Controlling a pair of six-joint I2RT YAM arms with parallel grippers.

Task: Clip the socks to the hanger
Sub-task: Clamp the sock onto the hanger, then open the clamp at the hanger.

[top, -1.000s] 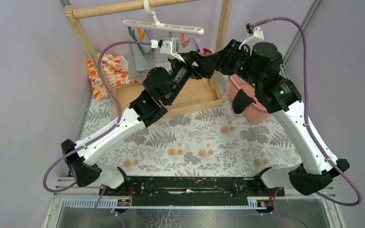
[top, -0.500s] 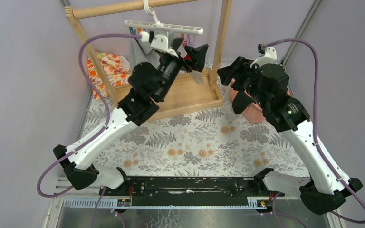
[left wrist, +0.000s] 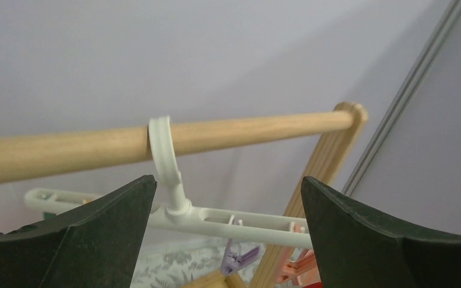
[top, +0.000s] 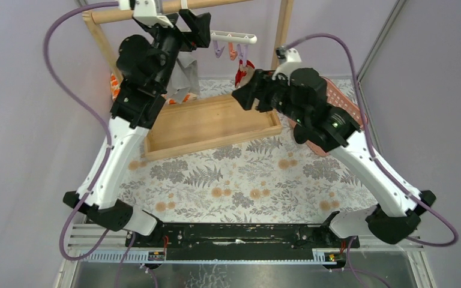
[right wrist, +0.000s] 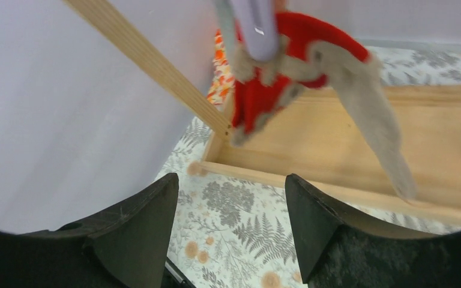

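Left wrist view shows the left fingers [left wrist: 78, 240] spread wide and empty, facing the white hanger [left wrist: 216, 215] hooked over the wooden rail [left wrist: 66, 147]; the right fingers [right wrist: 135, 234] stand apart, empty, near the red-and-beige sock [right wrist: 366, 96] pinched in a purple clip [right wrist: 258, 24]

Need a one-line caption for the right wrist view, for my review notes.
Right gripper open and empty, facing the red-and-beige sock hanging from a purple clip, wooden tray behind.

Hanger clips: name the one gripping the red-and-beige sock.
The purple clip at the hanger's right end, in the top view: the red-and-beige sock hangs from it, while the orange clip and the other purple clip beside it hold nothing.
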